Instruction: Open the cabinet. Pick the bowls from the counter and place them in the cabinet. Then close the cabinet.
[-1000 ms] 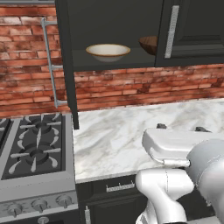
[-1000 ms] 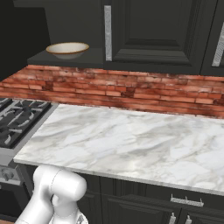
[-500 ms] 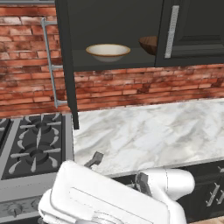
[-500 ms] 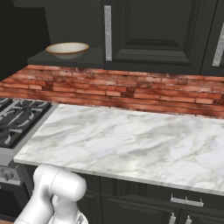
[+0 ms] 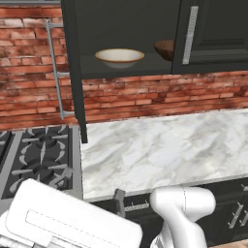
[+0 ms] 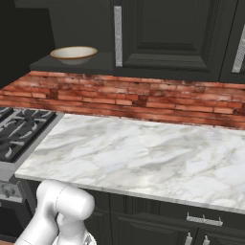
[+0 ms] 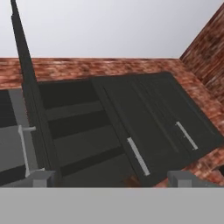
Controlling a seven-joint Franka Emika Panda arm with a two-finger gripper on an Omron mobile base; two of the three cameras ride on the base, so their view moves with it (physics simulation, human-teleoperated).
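The gas stovetop (image 5: 38, 162) sits just left of the marble counter (image 5: 164, 150), and a red brick wall (image 5: 145, 94) runs behind both, under the black wall cabinet (image 6: 167, 38). Below the counter edge are dark drawers (image 6: 201, 220) with short handles. The cabinet's left door (image 5: 73, 72) stands swung out over the seam between stovetop and counter, its long silver bar handle (image 5: 54, 68) facing the bricks; that open door is the one thing jutting into the space in front of the shelf. The right door (image 5: 213, 34) is closed.

Both bowls are inside the cabinet on its lowest shelf: the cream bowl (image 5: 119, 56) near the open side, the brown wooden bowl (image 5: 165, 48) beside it to the right, half hidden behind the closed door's edge.

My gripper (image 7: 111, 178) is spread wide and holds nothing. It is well apart from the cabinet and looks up at it from below and to the left, with the open door's edge (image 7: 30, 96) rising on the left of the hand view.
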